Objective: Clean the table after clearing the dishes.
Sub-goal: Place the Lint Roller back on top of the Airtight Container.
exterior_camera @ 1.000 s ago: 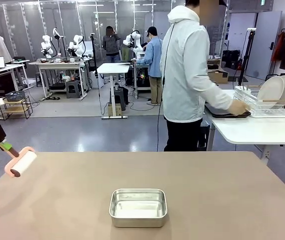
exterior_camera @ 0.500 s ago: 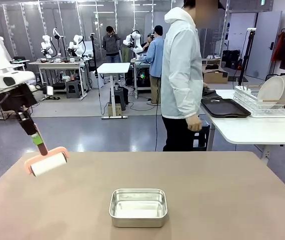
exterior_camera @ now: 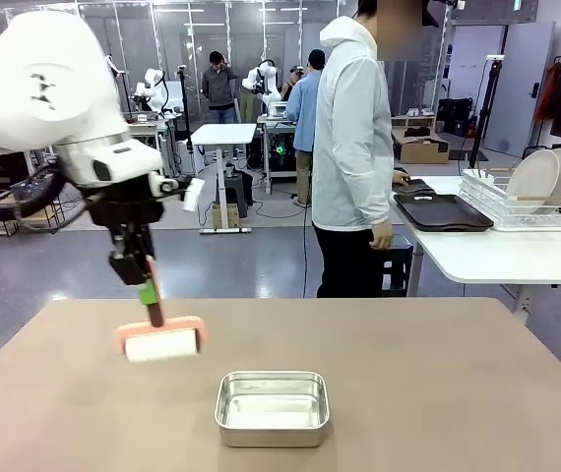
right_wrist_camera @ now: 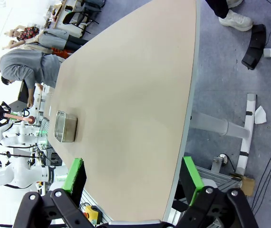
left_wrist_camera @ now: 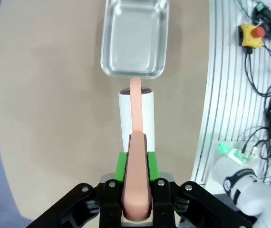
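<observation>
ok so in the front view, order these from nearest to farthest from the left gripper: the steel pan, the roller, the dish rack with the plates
1. The roller: held in the left gripper, hanging just below it over the table's left side.
2. The steel pan: on the table's middle, toward the robot's edge, to the gripper's right.
3. The dish rack: on the white side table, far right, to the right of the person.

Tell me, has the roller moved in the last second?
Yes. The roller has travelled rightward from the table's left edge toward the steel pan.

A steel pan (exterior_camera: 272, 407) is sitting near the table's near edge, midway along it. A pink-handled roller (exterior_camera: 161, 342) is hanging just left of the pan. A white dish rack (exterior_camera: 523, 205) is standing on the smaller white table (exterior_camera: 517, 258) at right.
</observation>
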Tool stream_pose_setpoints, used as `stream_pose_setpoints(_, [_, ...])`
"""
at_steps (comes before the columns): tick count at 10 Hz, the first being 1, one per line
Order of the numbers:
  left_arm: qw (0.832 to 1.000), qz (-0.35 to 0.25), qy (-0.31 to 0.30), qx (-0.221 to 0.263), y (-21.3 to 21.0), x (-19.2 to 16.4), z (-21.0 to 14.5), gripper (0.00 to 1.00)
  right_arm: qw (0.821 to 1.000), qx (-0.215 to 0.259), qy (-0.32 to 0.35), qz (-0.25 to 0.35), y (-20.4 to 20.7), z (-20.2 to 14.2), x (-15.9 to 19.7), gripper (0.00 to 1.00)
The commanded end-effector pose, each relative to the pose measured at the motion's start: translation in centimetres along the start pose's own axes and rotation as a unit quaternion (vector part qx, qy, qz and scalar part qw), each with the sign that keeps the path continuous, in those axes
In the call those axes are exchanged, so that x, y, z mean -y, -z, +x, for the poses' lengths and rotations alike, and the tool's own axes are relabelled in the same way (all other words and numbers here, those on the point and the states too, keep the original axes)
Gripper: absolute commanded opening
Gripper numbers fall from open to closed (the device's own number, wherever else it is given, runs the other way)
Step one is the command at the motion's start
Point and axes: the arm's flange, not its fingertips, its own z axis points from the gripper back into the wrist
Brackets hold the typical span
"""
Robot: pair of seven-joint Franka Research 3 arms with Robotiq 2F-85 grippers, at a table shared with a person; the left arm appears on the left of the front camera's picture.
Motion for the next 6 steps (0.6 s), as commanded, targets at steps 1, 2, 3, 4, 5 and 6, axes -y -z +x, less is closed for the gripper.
stream_pose_setpoints(1, [0.999, -0.025, 0.03, 0.01, 0.1, -1.7, 3.4, 0.2, 1.0, -0.001, -0.003, -0.007, 0.1, -0.5, -0.4, 1.0])
stream_pose_setpoints(2, [0.999, -0.014, 0.04, -0.008, 0.7, -1.8, 5.5, 0.2, 1.0, -0.001, -0.003, -0.007, 0.1, -0.5, -0.4, 1.0])
stream_pose_setpoints(3, [0.998, -0.052, 0.04, 0.008, 1.4, -1.9, 7.4, 0.2, 1.0, -0.001, -0.003, -0.007, 0.1, -0.5, -0.4, 1.0])
stream_pose_setpoints(4, [0.997, -0.05, 0.058, -0.002, 2.3, -2.1, 9.3, 0.2, 1.0, -0.001, -0.003, -0.007, 0.1, -0.5, -0.4, 1.0])
stream_pose_setpoints(5, [0.997, -0.059, 0.054, -0.003, 3.1, -2.4, 10.7, 0.2, 1.0, -0.001, -0.003, -0.007, 0.1, -0.5, -0.4, 1.0])
stream_pose_setpoints(6, [0.999, -0.04, 0.031, -0.014, 4.2, -2.3, 12.0, 0.2, 1.0, -0.001, -0.003, -0.007, 0.1, -0.5, -0.4, 1.0])
